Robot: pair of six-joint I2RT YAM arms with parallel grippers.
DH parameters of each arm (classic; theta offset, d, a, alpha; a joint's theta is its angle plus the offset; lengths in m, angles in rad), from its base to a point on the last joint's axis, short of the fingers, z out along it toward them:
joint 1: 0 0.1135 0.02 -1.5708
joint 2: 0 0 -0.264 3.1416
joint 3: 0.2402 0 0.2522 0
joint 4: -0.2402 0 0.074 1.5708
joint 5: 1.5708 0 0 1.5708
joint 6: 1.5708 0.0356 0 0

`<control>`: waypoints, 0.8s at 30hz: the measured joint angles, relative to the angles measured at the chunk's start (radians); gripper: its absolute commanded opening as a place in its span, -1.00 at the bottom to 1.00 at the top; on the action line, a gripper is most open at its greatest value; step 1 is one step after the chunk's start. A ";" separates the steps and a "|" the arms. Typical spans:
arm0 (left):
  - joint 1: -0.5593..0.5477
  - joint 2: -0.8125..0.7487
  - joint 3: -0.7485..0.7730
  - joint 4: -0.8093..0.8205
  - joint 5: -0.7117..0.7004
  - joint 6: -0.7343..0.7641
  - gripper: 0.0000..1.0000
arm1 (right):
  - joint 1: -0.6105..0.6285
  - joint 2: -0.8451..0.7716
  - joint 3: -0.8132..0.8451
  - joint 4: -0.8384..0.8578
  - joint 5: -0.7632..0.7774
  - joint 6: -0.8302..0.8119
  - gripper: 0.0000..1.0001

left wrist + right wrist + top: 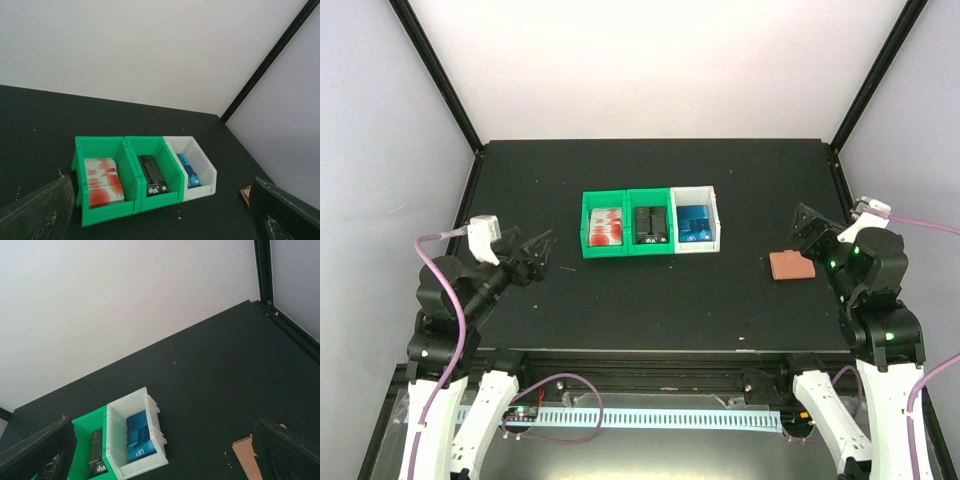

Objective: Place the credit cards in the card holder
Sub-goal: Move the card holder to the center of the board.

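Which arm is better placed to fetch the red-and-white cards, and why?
Left, probably: the left pincer stands open nearest the credit cards in the leftmost green bin; the right pincer sits by the card holder.

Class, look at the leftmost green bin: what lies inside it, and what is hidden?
Red-and-white credit cards lie inside the leftmost green bin. How many are stacked beneath the top ones cannot be seen.
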 measured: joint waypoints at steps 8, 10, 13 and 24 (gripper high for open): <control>0.010 0.005 -0.075 0.062 0.002 -0.077 0.98 | -0.064 0.035 -0.051 0.025 -0.081 0.005 0.99; 0.010 0.005 -0.110 0.095 0.027 -0.080 0.98 | -0.069 0.055 -0.078 0.048 -0.090 0.008 1.00; 0.006 0.010 -0.175 0.145 0.088 -0.080 0.98 | -0.074 0.104 -0.135 0.097 -0.081 0.018 1.00; -0.015 0.018 -0.238 0.234 0.209 -0.076 0.98 | -0.102 0.539 -0.277 0.204 0.116 0.127 1.00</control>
